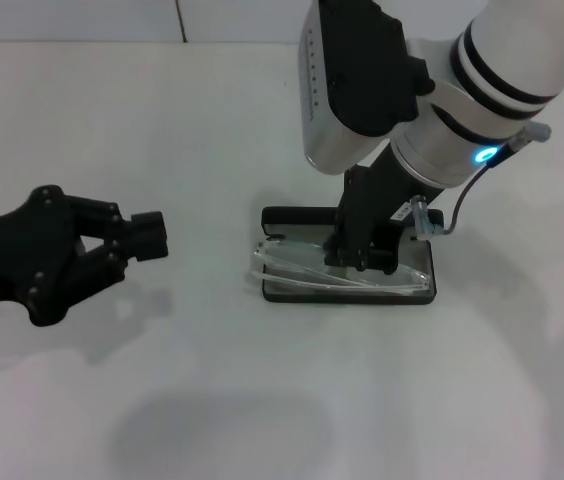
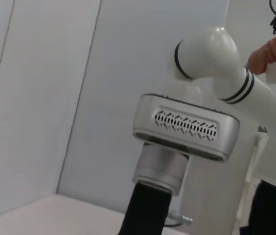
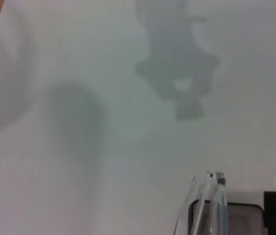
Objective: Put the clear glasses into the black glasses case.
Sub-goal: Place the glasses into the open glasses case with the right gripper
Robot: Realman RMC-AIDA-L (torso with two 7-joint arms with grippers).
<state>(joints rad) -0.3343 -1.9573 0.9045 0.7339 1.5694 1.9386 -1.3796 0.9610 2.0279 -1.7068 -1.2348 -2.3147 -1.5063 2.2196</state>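
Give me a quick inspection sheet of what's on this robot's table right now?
Surface: plain white table, shadows only.
Job's things: black glasses case lies open right of centre; clear glasses are held above it, one end past its left edge.
Clutter: nothing seen.
Grippers: right gripper holds the glasses over the case; left gripper hangs off to the left, holding nothing.
Cables: thin grey cable loops at the right wrist.
Surroundings: pale wall panels; a person's hand behind the robot.
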